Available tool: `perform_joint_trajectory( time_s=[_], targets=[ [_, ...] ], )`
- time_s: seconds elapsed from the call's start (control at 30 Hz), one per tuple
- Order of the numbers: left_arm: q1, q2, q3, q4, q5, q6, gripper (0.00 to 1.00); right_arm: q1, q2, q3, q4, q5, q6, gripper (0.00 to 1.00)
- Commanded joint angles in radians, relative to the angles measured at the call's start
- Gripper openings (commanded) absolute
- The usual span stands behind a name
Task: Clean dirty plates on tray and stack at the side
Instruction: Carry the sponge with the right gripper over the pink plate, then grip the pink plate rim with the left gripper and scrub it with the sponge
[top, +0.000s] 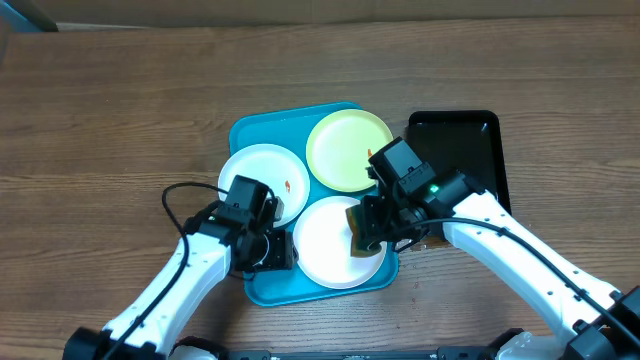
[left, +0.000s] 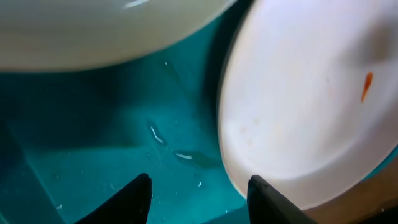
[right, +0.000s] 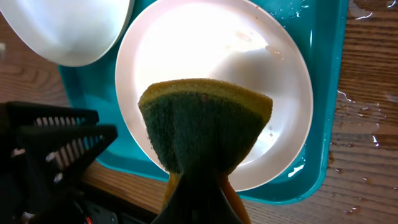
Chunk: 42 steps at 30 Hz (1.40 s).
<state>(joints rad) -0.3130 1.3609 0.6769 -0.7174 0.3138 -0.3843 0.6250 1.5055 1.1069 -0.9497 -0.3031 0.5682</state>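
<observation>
Clamped tight, my right gripper (right: 198, 199) grips a yellow-green sponge (right: 205, 124) held over the near white plate (right: 211, 50), which lies at the front of the turquoise tray (top: 268, 290). My left gripper (left: 199, 193) hangs low over the wet tray floor with its fingertips (left: 134, 196) apart, one against the rim of the speck-marked white plate (left: 298, 106), and I cannot tell whether it pinches anything. All three plates, the lime-green plate (top: 345, 150) included, lie in the tray, beside a black tray (top: 470, 140).
</observation>
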Motion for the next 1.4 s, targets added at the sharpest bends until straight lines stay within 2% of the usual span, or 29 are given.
perform_joint_trajectory(
  time_s=[0.0,0.17,0.27,0.33,0.43,0.77,0.97,1.17,1.37],
  targets=[
    [-0.005,0.063,-0.004,0.064,-0.002,-0.018,0.49,0.019,0.003,0.011,0.011,0.015,0.083,0.04],
    [-0.005,0.143,-0.005,0.135,0.001,-0.005,0.39,0.028,0.021,0.011,0.045,0.016,0.131,0.04],
    [-0.01,0.2,-0.005,0.185,0.001,-0.005,0.24,0.029,0.043,0.011,0.058,0.022,0.147,0.04],
    [-0.01,0.23,-0.005,0.215,0.011,-0.005,0.21,0.029,0.059,0.011,0.059,0.022,0.151,0.04],
    [-0.009,0.255,-0.005,0.24,0.042,-0.005,0.04,0.029,0.081,0.01,0.058,0.022,0.163,0.04],
    [-0.007,0.254,-0.005,0.185,0.042,-0.011,0.04,0.112,0.209,0.003,0.182,0.023,0.166,0.04],
    [-0.006,0.254,0.001,0.146,-0.002,-0.069,0.04,0.14,0.345,0.003,0.223,0.105,0.302,0.04],
    [0.027,0.254,0.005,0.093,-0.05,-0.092,0.04,0.083,0.425,0.003,0.157,0.234,0.376,0.04],
    [0.059,0.254,0.005,0.071,-0.064,-0.089,0.04,-0.008,0.43,0.003,0.116,0.315,0.375,0.04]
  ],
)
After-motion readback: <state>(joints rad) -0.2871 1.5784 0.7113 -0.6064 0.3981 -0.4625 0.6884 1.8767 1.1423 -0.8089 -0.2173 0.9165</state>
